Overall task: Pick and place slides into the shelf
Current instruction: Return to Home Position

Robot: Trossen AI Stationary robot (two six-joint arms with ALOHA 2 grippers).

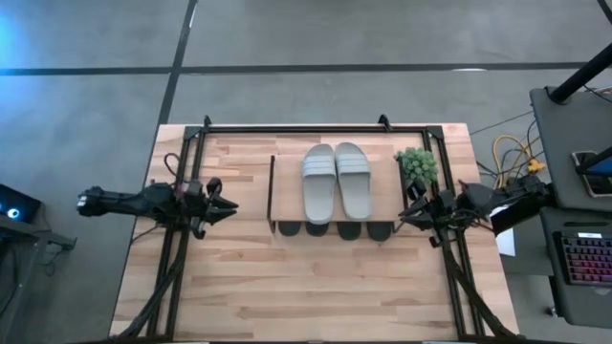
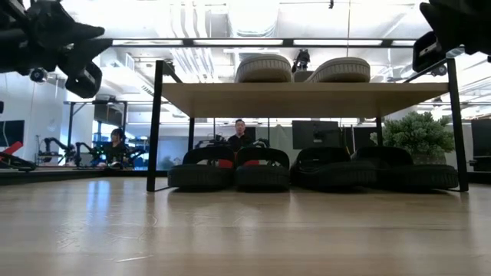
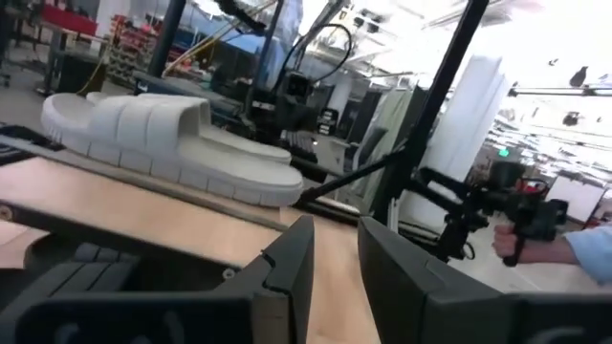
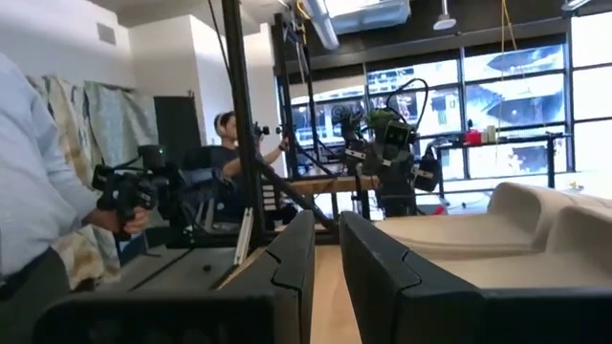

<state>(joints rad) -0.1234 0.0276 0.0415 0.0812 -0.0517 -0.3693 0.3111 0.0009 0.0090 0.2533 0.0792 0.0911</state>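
The grey-white slides (image 1: 337, 182) lie side by side on the shelf (image 1: 287, 177) top, four black slides (image 2: 314, 169) tucked underneath. The left gripper (image 1: 228, 204) hovers at the shelf's nine o'clock, the right gripper (image 1: 405, 218) at its three o'clock. Both point inward, level, well clear of any slide, fingers slightly parted and holding nothing.

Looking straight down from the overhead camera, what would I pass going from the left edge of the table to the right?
Left tool → shelf → light grey-white pair of slides on its top board → small green plant → right tool.
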